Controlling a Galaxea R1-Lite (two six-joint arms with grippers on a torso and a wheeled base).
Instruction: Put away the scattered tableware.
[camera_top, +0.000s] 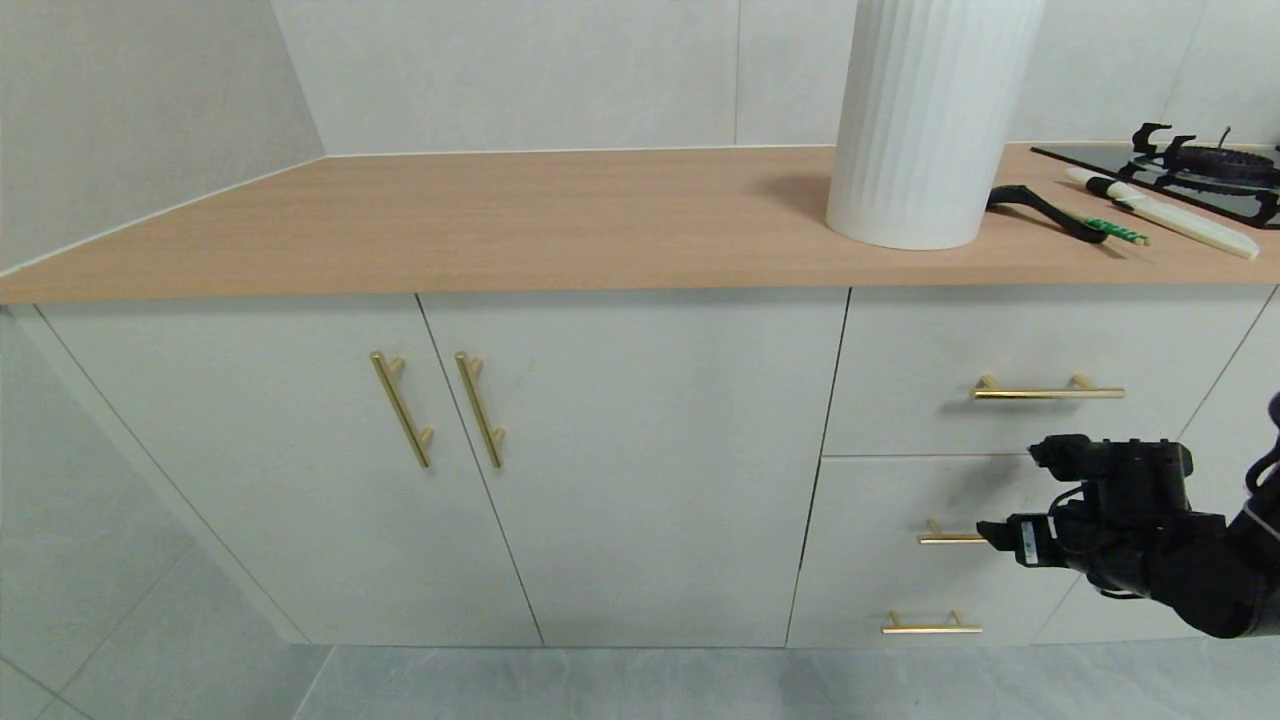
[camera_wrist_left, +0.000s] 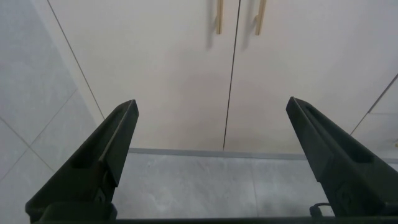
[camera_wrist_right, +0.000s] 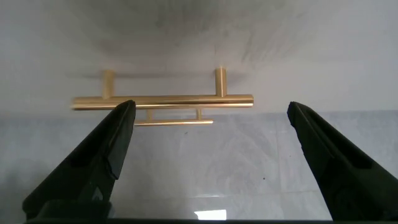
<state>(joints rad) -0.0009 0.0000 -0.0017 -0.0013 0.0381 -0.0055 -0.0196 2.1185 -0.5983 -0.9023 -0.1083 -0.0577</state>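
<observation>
three pieces of tableware lay loose on the counter (camera_top: 520, 215), so by my reading nothing had been put away yet and the job was barely begun. all three drawers looked closed, and the likely first step was opening one for storage. the black utensil (camera_top: 1045, 212) lay flat just beside the white ribbed container (camera_top: 925, 120), its long axis running from that container toward the right and the counter's front edge. the green sticks (camera_top: 1118, 232) lay at its right end, roughly on the same line. the white knife (camera_top: 1165, 212) lay near the stove (camera_top: 1205, 165), slanting the same way, one end by the stove's edge and the other toward the front right; which end was the blade i could not tell. the right gripper (camera_top: 1012, 497) hung in front of the middle drawer, spread wide and holding nothing, its fingers on either side of the middle handle (camera_wrist_right: 163, 101) but not touching it. that gold bar ran level across the drawer front, with the bottom handle (camera_top: 931, 628) below it. the left gripper (camera_wrist_left: 211, 104) was also spread wide and empty, low before the cupboard doors (camera_wrist_left: 186, 74).
</observation>
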